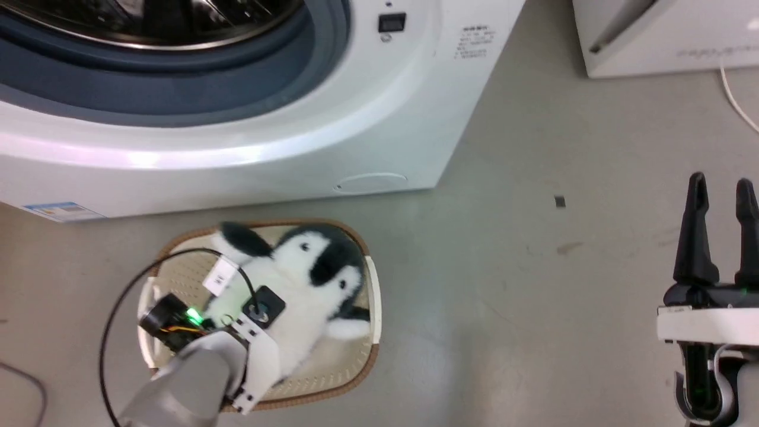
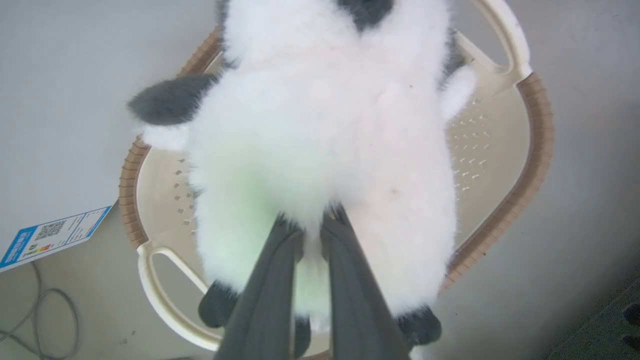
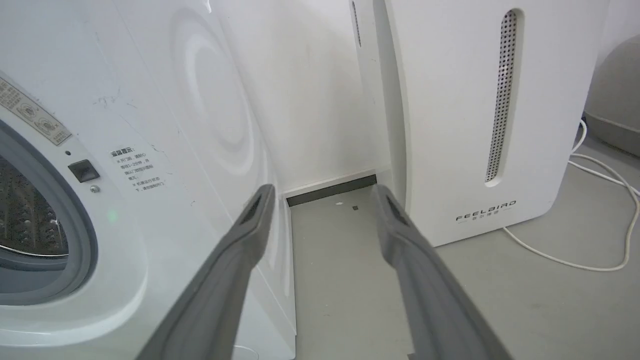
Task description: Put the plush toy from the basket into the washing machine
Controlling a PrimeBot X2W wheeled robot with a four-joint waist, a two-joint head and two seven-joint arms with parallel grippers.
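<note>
1. At 4 o'clock in the head view, my right gripper (image 1: 721, 181) is empty, with its fingers parted.
2. At 7 o'clock, my left gripper (image 2: 312, 225) has its fingers nearly closed, pinching belly fur on the toy (image 2: 325, 125).
3. The toy is in the basket (image 2: 537, 145); I cannot tell if it is lifted.
4. The washer (image 1: 356, 118) is at 11 o'clock, with its drum showing.
5. I judge this to be the grasp step. The next move calls for lifting the toy clear and carrying it toward 11 o'clock.
</note>
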